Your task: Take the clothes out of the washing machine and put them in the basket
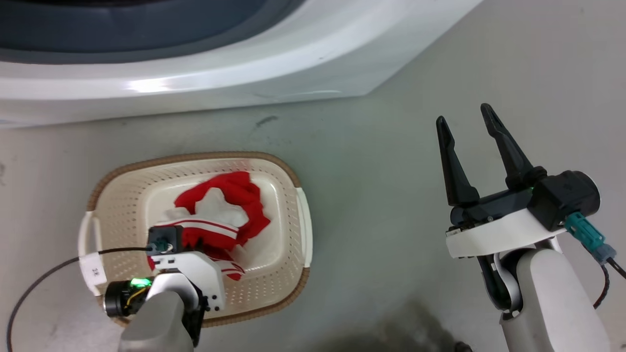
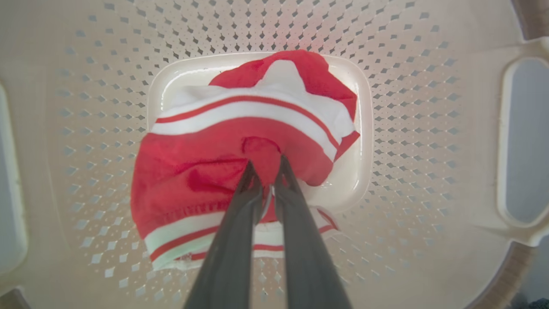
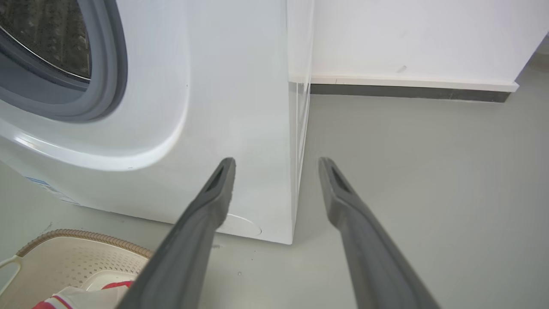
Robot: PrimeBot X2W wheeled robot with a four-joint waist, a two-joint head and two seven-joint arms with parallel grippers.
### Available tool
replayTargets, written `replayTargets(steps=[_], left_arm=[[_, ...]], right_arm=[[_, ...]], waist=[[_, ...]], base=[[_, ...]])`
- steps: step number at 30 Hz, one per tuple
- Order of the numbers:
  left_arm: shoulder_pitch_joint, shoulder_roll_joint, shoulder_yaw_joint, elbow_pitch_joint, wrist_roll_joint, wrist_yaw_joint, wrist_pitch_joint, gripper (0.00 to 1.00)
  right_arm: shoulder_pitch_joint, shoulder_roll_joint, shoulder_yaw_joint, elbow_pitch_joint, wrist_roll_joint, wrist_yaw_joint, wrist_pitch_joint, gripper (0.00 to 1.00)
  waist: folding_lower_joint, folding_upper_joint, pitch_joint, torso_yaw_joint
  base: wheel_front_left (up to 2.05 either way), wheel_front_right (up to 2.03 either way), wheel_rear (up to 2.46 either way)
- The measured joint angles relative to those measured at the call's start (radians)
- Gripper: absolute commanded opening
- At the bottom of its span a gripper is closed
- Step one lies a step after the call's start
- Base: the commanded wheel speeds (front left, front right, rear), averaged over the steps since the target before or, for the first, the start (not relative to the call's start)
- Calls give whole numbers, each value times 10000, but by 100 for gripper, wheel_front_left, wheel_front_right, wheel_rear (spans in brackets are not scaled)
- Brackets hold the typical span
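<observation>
The clothes (image 1: 234, 195), red fabric with white stripes and patches, lie bunched in the cream basket (image 1: 195, 157) on the floor in front of the washing machine (image 1: 244, 63). My left gripper (image 2: 266, 165) points down into the basket (image 2: 407, 128) and is shut on a fold of the red clothes (image 2: 206, 146). In the head view its fingers are hidden under the wrist (image 1: 188, 266). My right gripper (image 1: 463, 113) hovers open above bare floor to the right of the basket, holding nothing. In the right wrist view it (image 3: 276, 161) points at the washer's front right corner (image 3: 240, 107).
The grey rubber porthole rim (image 3: 107, 64) and steel drum (image 3: 51, 38) show at upper left of the right wrist view. A white wall with a dark baseboard (image 3: 407, 92) stands behind the washer. Grey floor (image 1: 381, 205) stretches between basket and right arm.
</observation>
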Motion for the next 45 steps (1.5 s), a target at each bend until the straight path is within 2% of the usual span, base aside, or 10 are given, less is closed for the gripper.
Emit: replayTargets(steps=[11,12,13,14,20,31,38,45], left_arm=[[-560,263,-84,867,-69,92,514,0],[-562,270,-98,899,-75,50,623,8],[-558,263,-117,936,-82,42,639,46],[-554,240,-119,947,-104,38,637,100],[-285,44,-92,993,-339,-52,349,100],[1042,-384,0,468,-639,-295,-362,100],[2243,-514,431,-1860,-623,-36,-391,100],[3280,-577,704,-4890,100,318,-393,100]], right_arm=[[-396,-2,84,276,169,0,-196,100],[-404,-2,81,332,169,0,-211,100],[-426,0,81,401,167,0,-224,100],[-455,-2,77,466,167,0,-230,100],[-356,2,4,713,40,0,-255,100],[1029,6,-629,872,-336,0,-203,100],[1801,6,-1068,447,-454,0,188,100],[2363,8,-1379,-67,-545,0,552,100]], waist=[[0,0,1070,-576],[0,0,1060,-581],[0,0,1021,-575],[0,0,956,-560],[-1,0,164,-423],[-3,0,-2340,20],[-4,0,-3705,492],[-5,0,-4458,1066]], base=[[0,0,0],[0,0,0],[0,0,0],[0,0,0],[0,0,0],[0,0,0],[0,0,0],[0,0,0]])
